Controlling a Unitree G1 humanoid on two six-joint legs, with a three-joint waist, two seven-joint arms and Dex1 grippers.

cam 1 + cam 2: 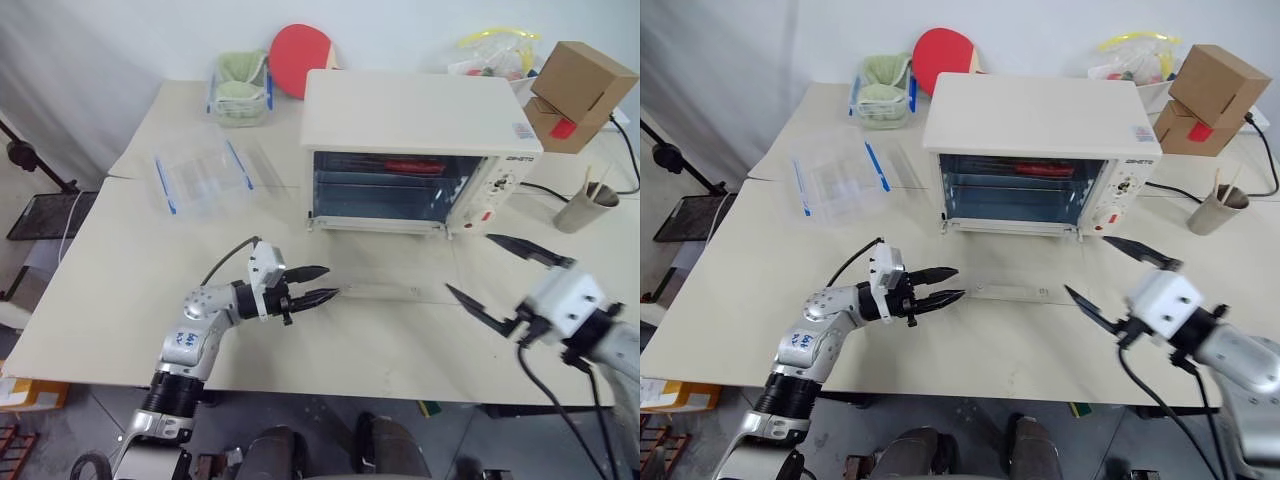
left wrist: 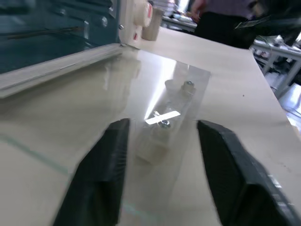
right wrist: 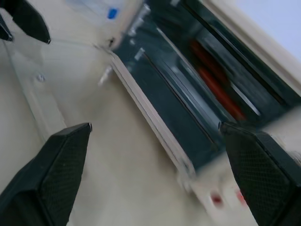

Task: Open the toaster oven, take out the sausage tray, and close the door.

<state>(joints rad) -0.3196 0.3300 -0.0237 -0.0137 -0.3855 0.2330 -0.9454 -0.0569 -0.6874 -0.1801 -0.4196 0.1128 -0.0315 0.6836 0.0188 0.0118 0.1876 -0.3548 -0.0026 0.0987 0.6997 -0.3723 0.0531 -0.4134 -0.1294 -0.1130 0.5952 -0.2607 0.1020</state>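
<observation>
The cream-white toaster oven (image 1: 420, 115) stands at the back of the table. Its glass door (image 1: 385, 262) is folded down flat toward me, the bar handle (image 1: 378, 292) at its near edge. Inside the oven the sausage tray (image 1: 405, 168) sits on an upper level with red sausages (image 3: 216, 87) on it. My left gripper (image 1: 331, 281) is open at the handle's left end, which lies between its fingers (image 2: 106, 165) with a gap on each side. My right gripper (image 1: 467, 262) is open wide and empty, off the door's right corner and in front of the knob panel.
A clear blue-clipped container (image 1: 200, 180) lies left of the oven, another with green contents (image 1: 238, 88) behind it beside a red paddle (image 1: 300, 55). A brown cardboard box (image 1: 575, 95) and a paper cup (image 1: 585, 208) stand at the right. A black cable (image 1: 545, 190) runs there.
</observation>
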